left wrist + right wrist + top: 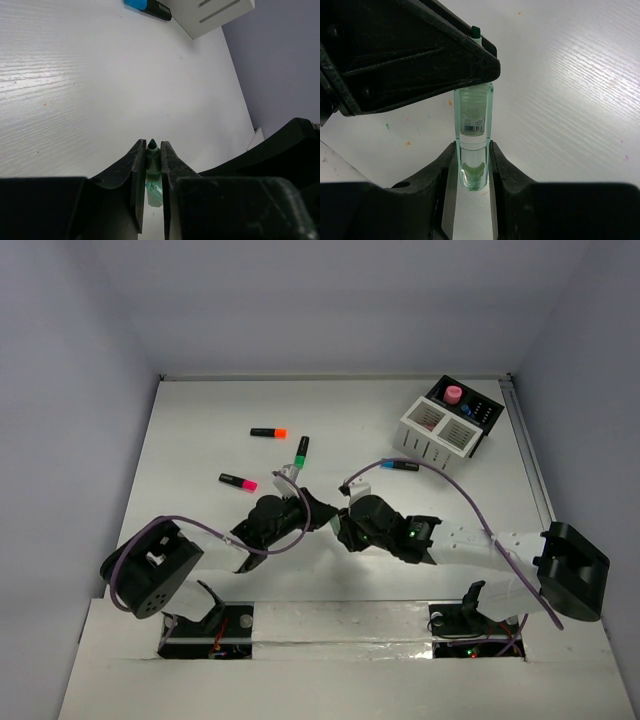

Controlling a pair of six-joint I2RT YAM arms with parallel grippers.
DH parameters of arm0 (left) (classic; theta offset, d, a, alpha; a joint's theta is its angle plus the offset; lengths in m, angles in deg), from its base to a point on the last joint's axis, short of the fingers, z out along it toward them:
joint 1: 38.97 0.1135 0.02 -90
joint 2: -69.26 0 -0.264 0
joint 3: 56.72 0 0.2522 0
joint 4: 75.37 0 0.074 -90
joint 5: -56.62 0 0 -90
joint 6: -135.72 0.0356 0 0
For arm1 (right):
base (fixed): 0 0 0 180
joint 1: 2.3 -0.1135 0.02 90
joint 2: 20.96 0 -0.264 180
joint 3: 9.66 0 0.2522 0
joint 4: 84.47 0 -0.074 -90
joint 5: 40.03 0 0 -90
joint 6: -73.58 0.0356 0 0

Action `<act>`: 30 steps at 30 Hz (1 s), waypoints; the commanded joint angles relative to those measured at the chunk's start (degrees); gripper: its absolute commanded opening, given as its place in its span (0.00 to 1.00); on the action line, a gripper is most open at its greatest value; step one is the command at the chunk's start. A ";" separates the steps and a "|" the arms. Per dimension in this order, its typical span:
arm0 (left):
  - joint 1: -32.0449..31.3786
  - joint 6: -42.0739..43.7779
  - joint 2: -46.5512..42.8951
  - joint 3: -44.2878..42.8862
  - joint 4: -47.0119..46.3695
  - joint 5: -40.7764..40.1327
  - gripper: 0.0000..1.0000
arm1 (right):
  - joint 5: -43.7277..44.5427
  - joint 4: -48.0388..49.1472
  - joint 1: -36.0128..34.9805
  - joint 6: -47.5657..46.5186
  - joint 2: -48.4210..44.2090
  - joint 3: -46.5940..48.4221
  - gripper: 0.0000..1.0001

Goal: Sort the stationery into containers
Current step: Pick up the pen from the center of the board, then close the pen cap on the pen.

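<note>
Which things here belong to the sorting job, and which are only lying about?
Job: clear green pen, gripped by left tool and right tool; orange-capped highlighter; green-capped highlighter; pink-capped highlighter; blue-capped highlighter; white box; black box.

Lying about: nothing loose that I see; only the purple cables along both arms.

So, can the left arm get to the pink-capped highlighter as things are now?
Probably not yet: the left end effector is shut on a green pen that the right end effector also grips. The pink-capped highlighter lies near, nothing blocking it.
</note>
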 commanded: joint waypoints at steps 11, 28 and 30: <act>1.63 4.80 -14.20 -2.49 9.00 -7.41 0.00 | -5.37 0.22 -0.68 1.44 -2.79 -2.38 0.00; 2.16 12.80 -29.22 -3.02 22.52 -5.38 0.75 | -5.20 -8.13 0.19 1.36 -2.18 11.93 0.00; 2.16 13.50 -33.95 -2.50 24.99 -7.84 0.77 | -5.99 -8.83 1.42 1.27 -1.92 12.82 0.00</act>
